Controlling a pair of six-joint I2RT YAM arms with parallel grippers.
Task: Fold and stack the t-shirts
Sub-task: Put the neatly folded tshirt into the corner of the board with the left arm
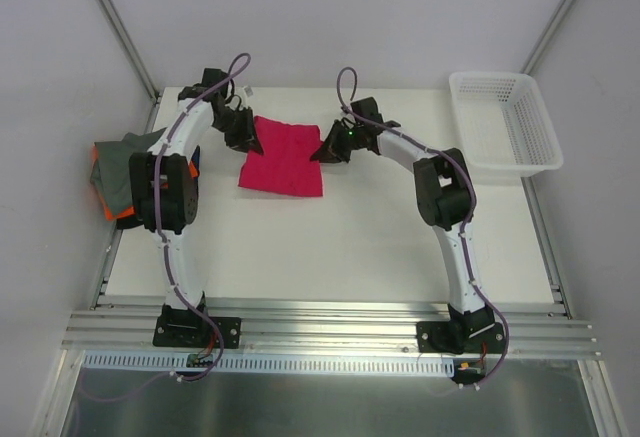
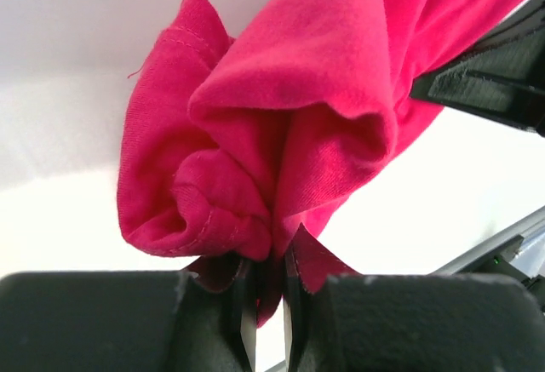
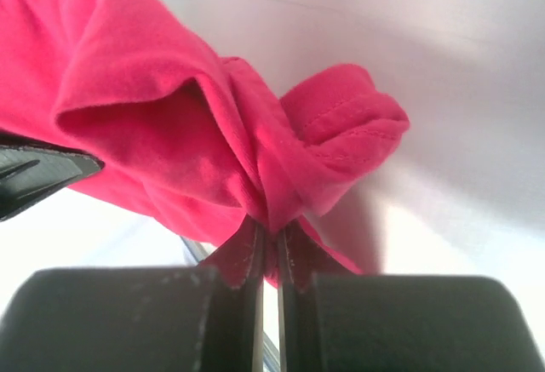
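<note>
Pinching the pink shirt [image 1: 283,160] at the middle of its left and right sides. The left gripper [image 2: 271,261] is pressed together on a bunched fold of cloth. The right gripper [image 3: 270,240] is likewise clamped on a gathered, stitched edge. Both wrist views show fabric squeezed between the jaws, with no gap. The shirt is held over the far middle of the table [image 1: 350,247] as a rough rectangle, its near edge hanging just above the surface and the middles of its left and right sides drawn up into the jaws. A pile [image 1: 125,172] of other shirts, grey on top with orange beneath, sits at the left edge, partly hidden by the left arm. The basket [image 1: 505,122] stands at the far right, well apart from the shirt. Judgement: the shirt is already folded, with the grip secured on both sides and the cloth being carried to the pile. The next move calls for both arms to carry the folded shirt left to the pile together and keep it taut and level. They would then lay it on the pile, and let go only once the cloth is down. Uneven travel would skew the folded shirt. The bunched sides may need smoothing afterward. Stacking on the pile is under way now.
</note>
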